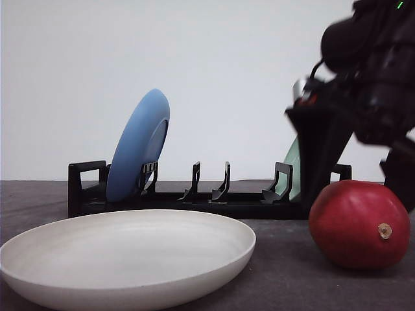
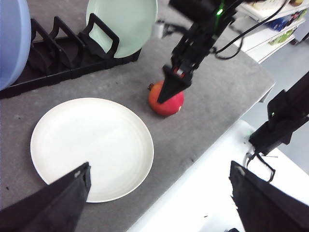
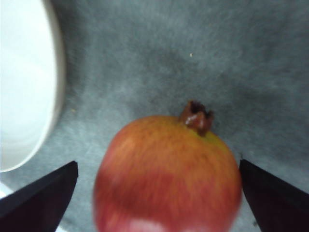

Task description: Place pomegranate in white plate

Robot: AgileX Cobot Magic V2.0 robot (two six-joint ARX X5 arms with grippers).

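Nearest thing: the white plate [image 1: 130, 256] sits right up close in the front view, flat on the grey table [image 1: 292, 285], with nothing in it.
Right gripper [image 3: 154, 193]: its two fingers are wide apart, one on each side of the pomegranate [image 3: 169, 176], not squeezing it.
Left gripper [image 2: 159, 203]: its fingers are wide apart too. It holds nothing and hangs high above the table.
Pomegranate: it rests on the table at 3 o'clock from the plate, just beside it but not touching.
Behind: a black rack [image 1: 194, 197] at 12 o'clock holds a blue plate [image 1: 137, 144] and a green plate [image 2: 123, 24], both standing up.
Step now: I think the right arm is getting ready to grab the fruit.
Next move: go down a bit more, close softly on the round fruit, lift it, then carry it toward 9 o'clock over the plate.
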